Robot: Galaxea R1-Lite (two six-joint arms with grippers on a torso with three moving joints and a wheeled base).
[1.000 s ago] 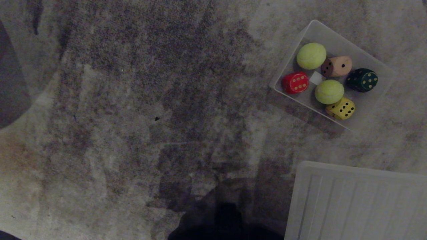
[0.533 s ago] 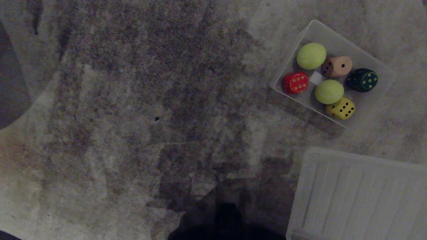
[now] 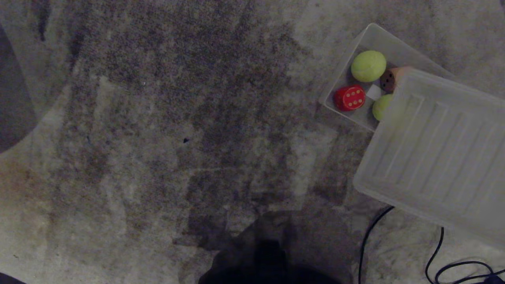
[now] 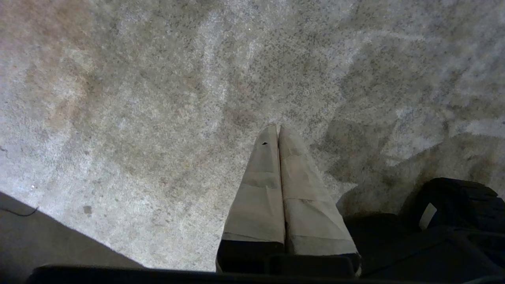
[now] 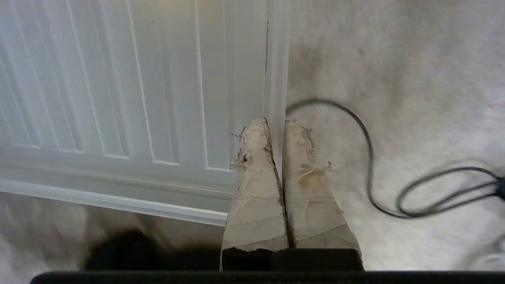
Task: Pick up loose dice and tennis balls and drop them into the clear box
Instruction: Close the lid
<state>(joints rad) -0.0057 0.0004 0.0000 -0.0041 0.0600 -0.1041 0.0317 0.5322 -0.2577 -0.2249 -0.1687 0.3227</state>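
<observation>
Over at two o'clock on the carpet (image 3: 158,118), the box (image 3: 369,35) is sitting with a ball (image 3: 368,66), a red die (image 3: 349,97) and a tan die (image 3: 388,80) showing; a second ball (image 3: 379,107) is peeking out. The lid (image 3: 438,146) is hanging over the rest, likely for closing. The right gripper (image 5: 276,126) is pinching the lid's edge, clenched. The left gripper (image 4: 278,132), closed and empty, is idling above bare carpet. A cable (image 3: 367,240) is lying at five o'clock.

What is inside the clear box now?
In the clear box: one tennis ball, a red die, part of a tan die and a second ball. The lid hides the rest.
</observation>
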